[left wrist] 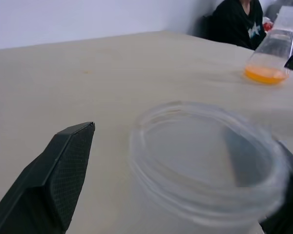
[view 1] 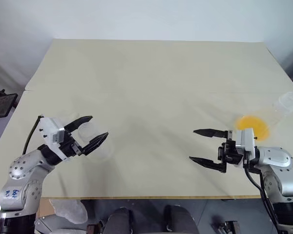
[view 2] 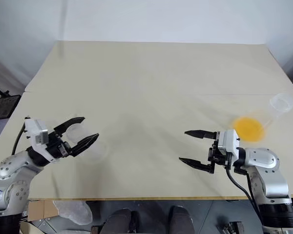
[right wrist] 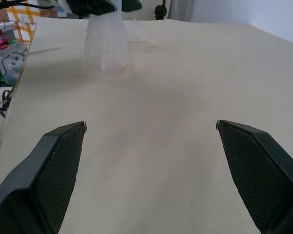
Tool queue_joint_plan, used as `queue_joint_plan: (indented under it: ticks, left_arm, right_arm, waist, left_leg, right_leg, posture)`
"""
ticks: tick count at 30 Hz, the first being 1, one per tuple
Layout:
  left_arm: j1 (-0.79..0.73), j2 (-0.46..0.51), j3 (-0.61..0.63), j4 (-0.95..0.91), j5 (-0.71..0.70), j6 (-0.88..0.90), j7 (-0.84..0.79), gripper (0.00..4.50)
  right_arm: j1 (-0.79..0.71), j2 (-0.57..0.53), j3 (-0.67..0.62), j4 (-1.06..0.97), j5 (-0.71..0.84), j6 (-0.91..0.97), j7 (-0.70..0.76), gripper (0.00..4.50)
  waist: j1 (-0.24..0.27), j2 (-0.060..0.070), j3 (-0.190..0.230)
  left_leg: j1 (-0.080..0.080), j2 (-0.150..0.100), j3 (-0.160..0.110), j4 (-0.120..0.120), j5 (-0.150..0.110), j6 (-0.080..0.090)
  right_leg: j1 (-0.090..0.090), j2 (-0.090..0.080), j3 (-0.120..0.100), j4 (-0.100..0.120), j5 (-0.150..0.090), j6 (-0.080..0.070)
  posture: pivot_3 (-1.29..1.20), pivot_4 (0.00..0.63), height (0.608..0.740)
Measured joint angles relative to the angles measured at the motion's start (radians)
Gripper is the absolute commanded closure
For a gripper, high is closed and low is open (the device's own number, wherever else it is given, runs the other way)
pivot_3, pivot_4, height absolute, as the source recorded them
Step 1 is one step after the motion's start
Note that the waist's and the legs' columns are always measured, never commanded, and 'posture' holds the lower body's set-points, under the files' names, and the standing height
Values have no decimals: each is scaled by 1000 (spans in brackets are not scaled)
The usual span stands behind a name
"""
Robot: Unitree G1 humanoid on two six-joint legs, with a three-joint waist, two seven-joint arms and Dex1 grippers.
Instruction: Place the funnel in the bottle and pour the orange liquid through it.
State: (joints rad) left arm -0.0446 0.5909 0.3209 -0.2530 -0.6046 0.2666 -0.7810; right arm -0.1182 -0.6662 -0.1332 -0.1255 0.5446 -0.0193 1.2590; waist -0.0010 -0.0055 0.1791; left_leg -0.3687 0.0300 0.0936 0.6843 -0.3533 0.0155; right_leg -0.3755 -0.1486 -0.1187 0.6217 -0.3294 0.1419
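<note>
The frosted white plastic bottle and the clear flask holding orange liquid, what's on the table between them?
Nothing: bare beige tabletop separates bottle and flask, seen in both eye views.

Bare table (view 1: pixel 151 87) lies between the bottle (view 2: pixel 85 141) and the flask (view 1: pixel 273 114).

Head pair: two eye views are set high, faced forward and down over the worktop (view 1: pixel 151 87); nearly the whole surface is taken in from a distance, and the same scene is shared by both.

Left wrist view: set low behind the left pincer (view 1: pixel 94 130), faced along its fingers, very near the bottle (left wrist: pixel 205 165) rim between them. The flask of orange liquid (left wrist: pixel 266 74) is caught far beyond, as in the eye views.

Right wrist view: set behind the right pincer (view 1: pixel 201 146), faced across the worktop; the bottle and left pincer are seen far ahead.
</note>
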Motion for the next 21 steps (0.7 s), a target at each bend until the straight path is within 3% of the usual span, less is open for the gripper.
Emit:
queue_joint_plan:
  ticks: [4,8,13,17,21]
  left_arm:
    - [-12,38,-8,15,11,5,-31,2072]
    - [-42,58,-27,22,11,27,-59,2131]
    - [-272,32,-128,28,-5,102,-63,2131]
    - [-511,-79,-268,142,49,87,-83,2131]
    - [-692,-232,-417,434,177,-31,-140,2131]
  right_arm:
    - [38,0,-16,-37,0,1,-39,0]
    - [86,0,-39,-76,0,1,-78,0]
    - [146,9,-93,-130,-5,-3,-163,0]
    - [231,11,-227,-149,-5,-20,-235,0]
    - [346,24,-357,-167,-4,-24,-303,0]
  waist:
    - [2,0,0]
    - [5,0,0]
    - [33,0,0]
    - [46,0,0]
    - [53,0,0]
  left_leg:
    - [0,0,0,0,0,0]
    - [0,0,0,0,0,0]
    - [-2,-1,-1,3,0,0]
    - [-2,-4,2,3,0,0]
    - [-3,-4,6,2,0,0]
  right_leg:
    - [0,0,0,0,0,0]
    - [0,0,0,0,0,0]
    - [1,-1,0,0,0,1]
    - [2,0,-2,0,1,1]
    - [1,1,-3,-1,1,1]
  posture:
    - [0,150,740]
    - [0,150,740]
    - [0,150,740]
    - [0,150,740]
    - [0,150,740]
